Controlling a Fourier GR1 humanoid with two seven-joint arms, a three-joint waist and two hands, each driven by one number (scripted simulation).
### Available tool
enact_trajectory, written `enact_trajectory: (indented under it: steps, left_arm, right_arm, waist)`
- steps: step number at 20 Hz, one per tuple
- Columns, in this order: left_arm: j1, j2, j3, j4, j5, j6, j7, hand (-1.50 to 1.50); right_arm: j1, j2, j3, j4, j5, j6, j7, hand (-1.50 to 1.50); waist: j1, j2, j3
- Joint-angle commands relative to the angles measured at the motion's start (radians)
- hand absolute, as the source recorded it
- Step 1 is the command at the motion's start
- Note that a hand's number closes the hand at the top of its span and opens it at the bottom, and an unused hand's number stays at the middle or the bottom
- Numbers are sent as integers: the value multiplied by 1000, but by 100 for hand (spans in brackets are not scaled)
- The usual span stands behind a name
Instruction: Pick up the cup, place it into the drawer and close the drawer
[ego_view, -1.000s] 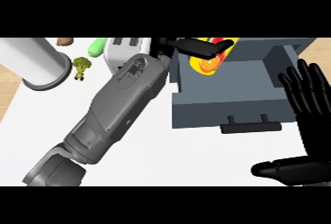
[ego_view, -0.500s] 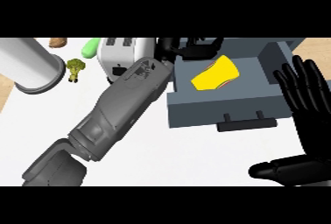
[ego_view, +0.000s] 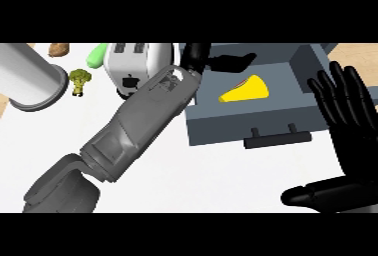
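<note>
Released from the left hand (ego_view: 221, 61) since a second ago, the yellow cup (ego_view: 247, 91) now lies on its side inside the open grey drawer (ego_view: 255, 127), its wide mouth toward the drawer's right and a thin red edge showing along its upper left side. Earlier, the same hand covered the cup at the drawer's back left corner; now it sits just behind the cup, apart from it, with fingers relaxed and spread over the drawer's rear rim, holding nothing. Much of that hand is hidden behind the grey left forearm (ego_view: 140, 125), which runs diagonally from the lower left edge up to the drawer and also masks the drawer's left wall. At the view's right edge, the right hand (ego_view: 343, 130) rests open, fingers straight and pointing up, thumb out at the bottom, partly cut off by the frame; it overlaps the drawer's right side. A dark handle (ego_view: 275, 136) juts from the drawer's front. Behind the forearm stands a white toaster (ego_view: 136, 62), its right part hidden. A small broccoli floret (ego_view: 79, 80) lies near a grey cylinder (ego_view: 29, 80) at the left edge, with a green item (ego_view: 96, 55) and a brown one (ego_view: 58, 49) near the top, both too small to identify.
</note>
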Motion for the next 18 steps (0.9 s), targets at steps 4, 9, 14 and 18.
enact_trajectory:
  steps: [4,9,14,18]
  left_arm:
    - [-6,0,4,-55,102,-8,-32,-150]
    - [1,0,54,-96,172,-59,-126,-150]
    - [47,0,115,-151,186,-92,-173,-150]
    - [104,32,135,-243,184,-76,-115,-150]
  right_arm:
    - [-28,28,5,18,-23,-11,-13,-150]
    - [28,5,3,-26,-73,33,15,-150]
    - [65,-64,-98,-76,-200,71,80,-150]
    - [33,-75,-54,-23,-110,105,16,150]
  waist:
    - [7,1,-1]
    - [37,-10,-1]
    - [90,-25,-2]
    - [116,-29,-2]
